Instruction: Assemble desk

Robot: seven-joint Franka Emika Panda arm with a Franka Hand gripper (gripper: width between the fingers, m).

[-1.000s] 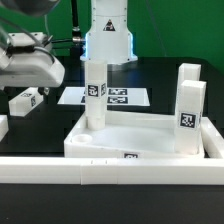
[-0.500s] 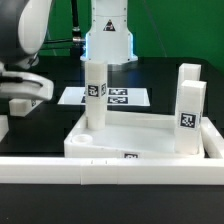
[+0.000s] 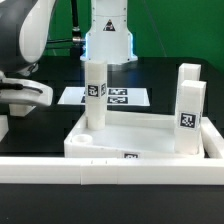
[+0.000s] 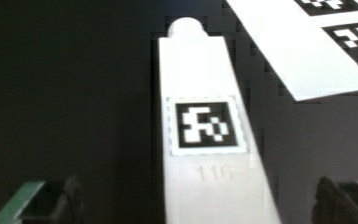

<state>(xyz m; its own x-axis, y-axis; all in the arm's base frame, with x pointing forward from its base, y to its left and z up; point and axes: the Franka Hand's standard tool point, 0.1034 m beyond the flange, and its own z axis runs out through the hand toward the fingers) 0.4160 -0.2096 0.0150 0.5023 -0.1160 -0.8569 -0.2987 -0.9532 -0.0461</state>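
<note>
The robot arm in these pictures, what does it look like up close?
The arm has smooth, rounded white shells with a black joint section. Its white and grey claw sits at the exterior view's left. In the wrist view, the claw's two fingertips look dark, almost black-green. Black cables are clear at the arm's base.

Three legs (image 3: 94,95) stand in the tabletop (image 3: 135,135), the marker board (image 3: 125,97) apparently behind it.

Desk tabletop (image 3: 140,135) & leg (image 4: 206,150): smooth white plastic, slight sheen; table (image 3: 170,80): matt black.
</note>
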